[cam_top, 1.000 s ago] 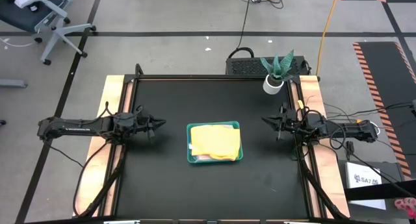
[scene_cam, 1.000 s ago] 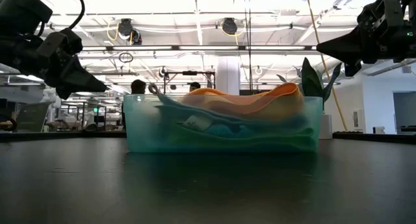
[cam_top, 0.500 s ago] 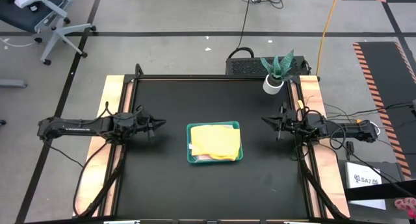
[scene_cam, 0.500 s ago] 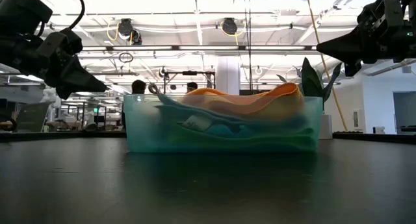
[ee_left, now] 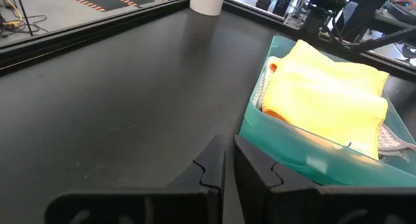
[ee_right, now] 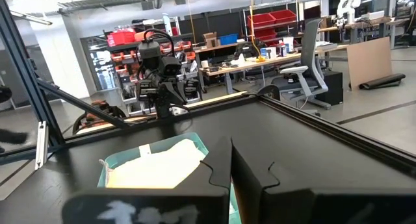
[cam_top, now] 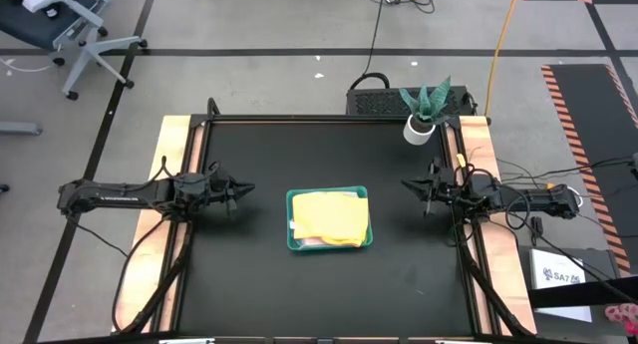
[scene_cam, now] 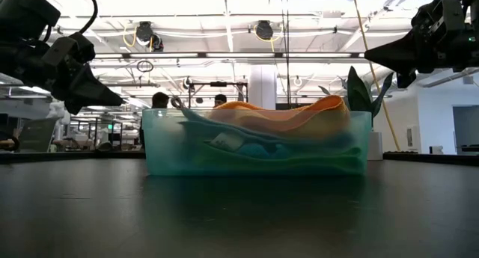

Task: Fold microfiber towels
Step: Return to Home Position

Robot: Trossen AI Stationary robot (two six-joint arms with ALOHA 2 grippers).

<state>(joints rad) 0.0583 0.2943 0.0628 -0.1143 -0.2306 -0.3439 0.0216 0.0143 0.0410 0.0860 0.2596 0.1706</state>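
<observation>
**Folded towels stacked in a teal tray, arms out to either side**

A yellow towel (cam_top: 330,216), folded into a rough rectangle, lies on top of a stack of towels inside a teal tray (cam_top: 290,224) at the middle of a black table (cam_top: 249,284). From table level the stack rises a little above the tray's see-through wall (scene_cam: 161,153). The yellow-orange cloth (scene_cam: 299,112) makes the top layer, and a turquoise towel (scene_cam: 262,148) shows through the wall below it. In the left wrist view, the edge of a grey towel (ee_left: 394,140) pokes out under the yellow one.

Seen from above, the left gripper (cam_top: 244,190) is at 9 o'clock from the tray, apart from it and pointing toward it. Its two dark fingers (ee_left: 211,169) are pressed almost together, with only a thin slit between them, and hold nothing. The right gripper (cam_top: 407,184) is at 3 o'clock from the tray, also apart from it and pointing inward. Its fingers (ee_right: 218,172) are closed against each other and empty. From table level both grippers hang above the table surface — one on each side of the tray.

A potted plant (cam_top: 424,110) in a white pot stands at 1 o'clock from the tray, at the table's far corner. An office chair (cam_top: 70,25) sits on the floor at 10 o'clock, well away from the table. People (scene_cam: 159,100) show small in the room beyond.
</observation>
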